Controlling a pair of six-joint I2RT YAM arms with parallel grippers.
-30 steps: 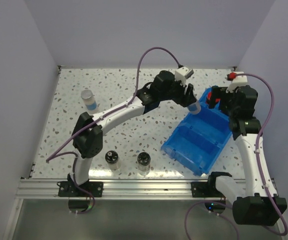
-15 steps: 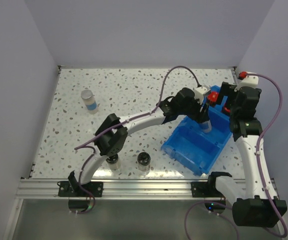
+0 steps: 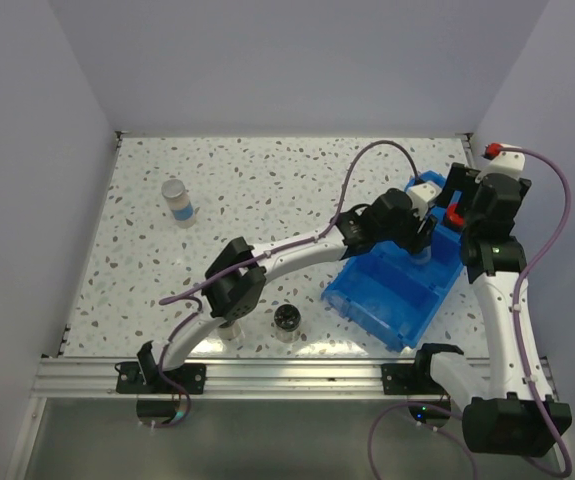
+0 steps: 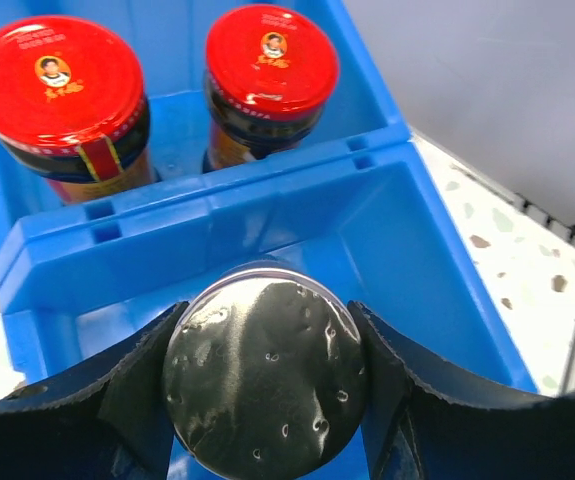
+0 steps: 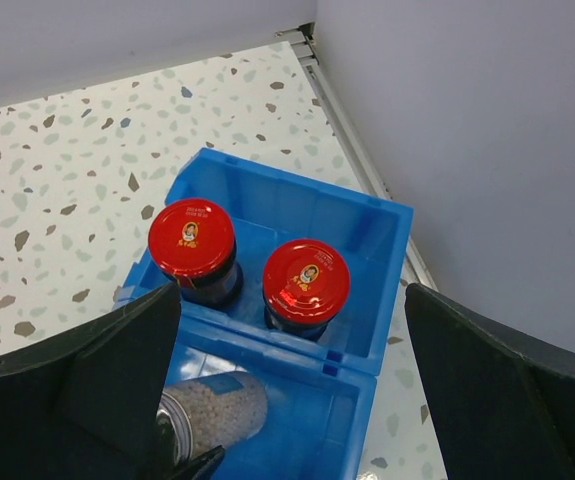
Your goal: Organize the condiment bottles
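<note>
Since like jars are meant to sit together, the left end effector (image 4: pixel 267 350) is reaching over the blue bin (image 3: pixel 387 300) with a silver-capped jar (image 4: pixel 262 390) pinched between its two dark fingers, one on each side of the round cap. It holds the jar tilted well over inside the middle part of the bin, just beside the low wall (image 4: pixel 207 215) that splits the bin. I cannot tell if the jar's bottom is touching the floor of the bin yet. On the far side of that wall, the two red-capped jars (image 5: pixel 191 237) (image 5: pixel 306 279) stand side by side in the end part. I think the silver ones get the next part so each kind has its own room. The right end effector (image 5: pixel 292 340) hangs above the red caps with its fingers spread wide and nothing in them, so it looks out of the way. Out on the bench (image 3: pixel 267 180), the other silver-capped jar (image 3: pixel 175 200) stands alone near the far left, well apart from the bin. A black-lidded jar (image 3: pixel 287 322) waits near the front edge, and one more seems to hide under the left arm's elbow. I would guess those come later.
</note>
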